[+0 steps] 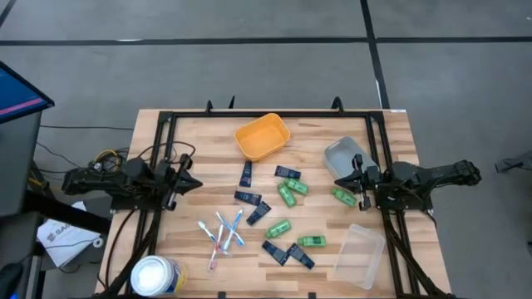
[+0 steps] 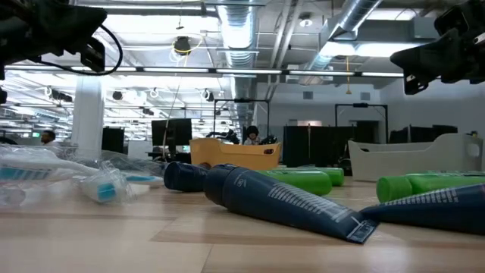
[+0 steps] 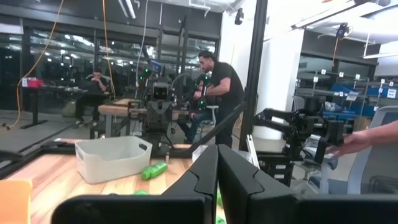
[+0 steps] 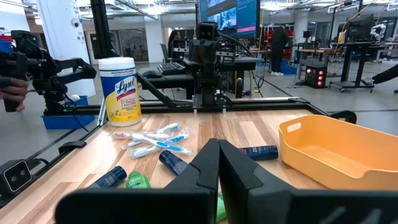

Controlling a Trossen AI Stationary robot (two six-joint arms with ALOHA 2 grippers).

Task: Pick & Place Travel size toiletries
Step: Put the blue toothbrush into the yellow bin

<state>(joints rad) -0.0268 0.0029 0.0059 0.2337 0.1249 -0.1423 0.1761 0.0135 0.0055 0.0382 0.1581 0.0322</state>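
Nearest the front edge of the wooden surface [image 1: 191,249] stands a round white wipes tub [image 1: 156,276] at the left corner, with a clear tray [image 1: 359,256] toward the right corner. Just beyond the tub, a loose cluster of toothbrushes [image 1: 221,233] in white, blue and pink lies left of centre. To their right, flat navy packets [image 1: 288,253] and small green bottles [image 1: 312,242] lie scattered across the middle, some touching, others apart; more packets [image 1: 247,197] and bottles [image 1: 288,195] lie farther in.

At mid depth the two arms wait at opposite sides. The left end effector [image 1: 193,183] hovers at the left edge, its fingers [image 3: 239,180] pressed together, holding nothing. The right end effector [image 1: 339,180] hovers at the right side, just beside a green bottle [image 1: 343,197], its fingers [image 4: 235,171] likewise pressed together and empty.

Farther back, a grey tray [image 1: 343,154] sits just behind the right end effector, and an orange tray [image 1: 262,136] rests near the far edge at centre. All toiletries lie on the bare wood, outside the trays.
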